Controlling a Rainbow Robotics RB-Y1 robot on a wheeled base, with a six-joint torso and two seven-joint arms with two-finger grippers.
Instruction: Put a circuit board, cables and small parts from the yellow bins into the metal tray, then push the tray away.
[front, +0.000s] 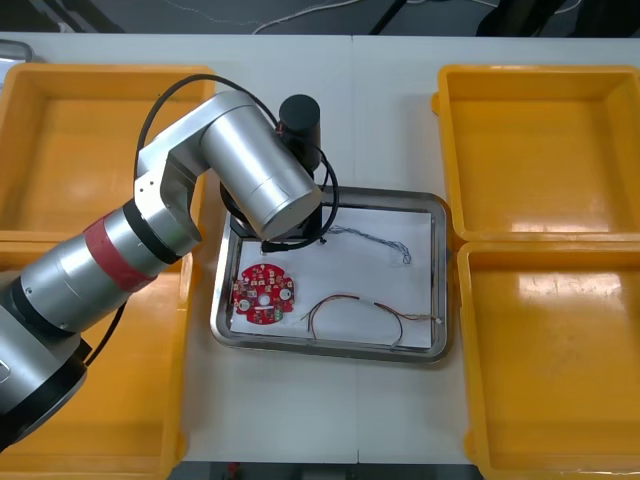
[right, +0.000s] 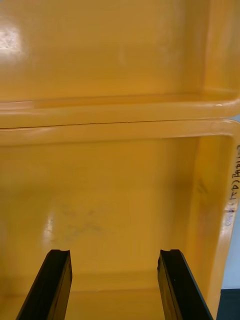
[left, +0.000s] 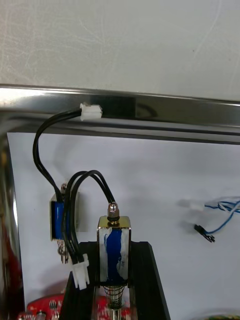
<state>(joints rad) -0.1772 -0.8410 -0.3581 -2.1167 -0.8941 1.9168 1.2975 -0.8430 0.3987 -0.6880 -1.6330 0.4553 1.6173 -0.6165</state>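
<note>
Currently the left arm (front: 250, 170) is extending from the lower left of the front view and is hanging over the upper-left corner of the tray (front: 441, 290), which is sitting mid-frame on the table (front: 390, 110) between the bins (front: 545, 140). Seen from the left wrist, the left hand (left: 114, 244) is pinching a small metal part (left: 114, 255) with a blue core, upright between its fingers (left: 144, 272), over the tray's white inside. A second metal part (left: 58, 220) is sitting just beside it. Black cables (left: 42, 145) are looping around both, one ending in a white plug (left: 91, 111) that is touching the tray's rim. In the front view the board (front: 263, 293) is lying in the tray's lower left, the red-yellow cable (front: 370, 312) in its lower right, and the blue-white cable (front: 375, 238) in its upper right. The right hand (right: 115, 260) is hovering over a bin (right: 120, 200), fingers spread and gripping nothing.
</note>
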